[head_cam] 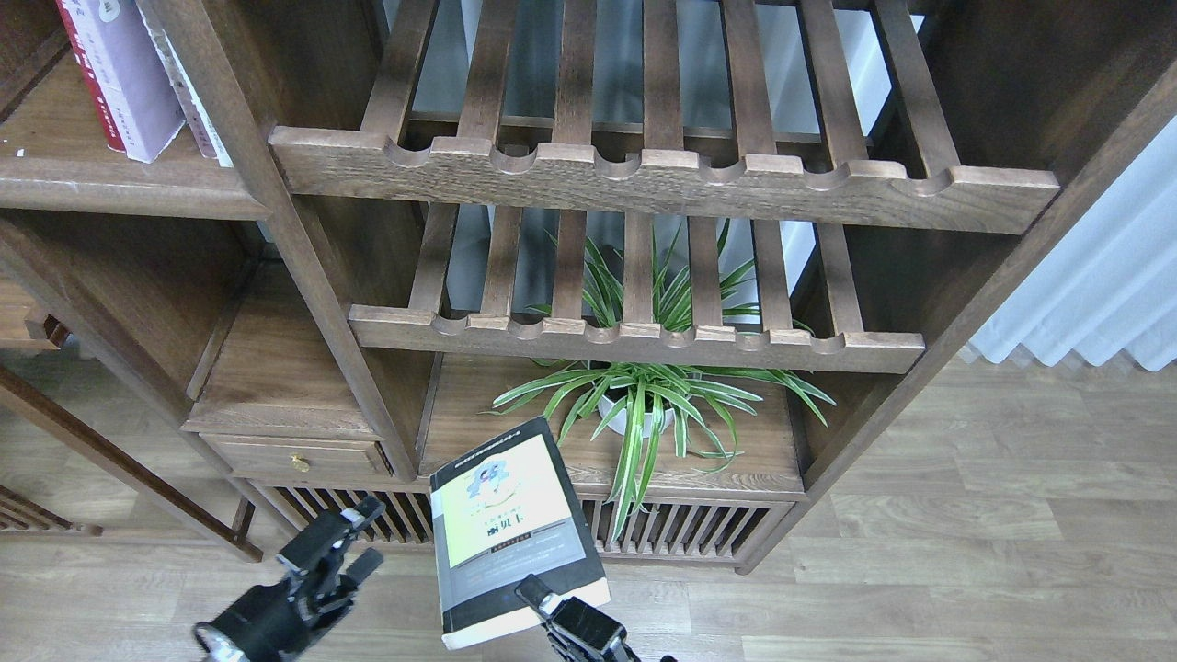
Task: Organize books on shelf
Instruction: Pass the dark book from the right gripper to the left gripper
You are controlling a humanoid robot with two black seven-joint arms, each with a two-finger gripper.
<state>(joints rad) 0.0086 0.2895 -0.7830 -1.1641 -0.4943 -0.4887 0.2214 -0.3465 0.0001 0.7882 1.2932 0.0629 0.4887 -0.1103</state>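
My right gripper [542,596] is shut on the lower edge of the thick yellow-green-and-grey book [506,524] with a black border. It holds the book cover-up, low in front of the cabinet's slatted doors. My left gripper [348,544] is open and empty, just left of that book. On the solid dark-brown shelf [119,188] at the upper left stand a red book [85,78] and a pale lavender-white book [138,74], leaning against each other.
A thin white book [195,110] stands beside the upright post [276,211]. Two slatted racks [662,175] with notched front rails fill the middle. A potted spider plant [644,405] sits on the low board, above the slatted doors [680,529]. A white curtain [1103,276] hangs at the right.
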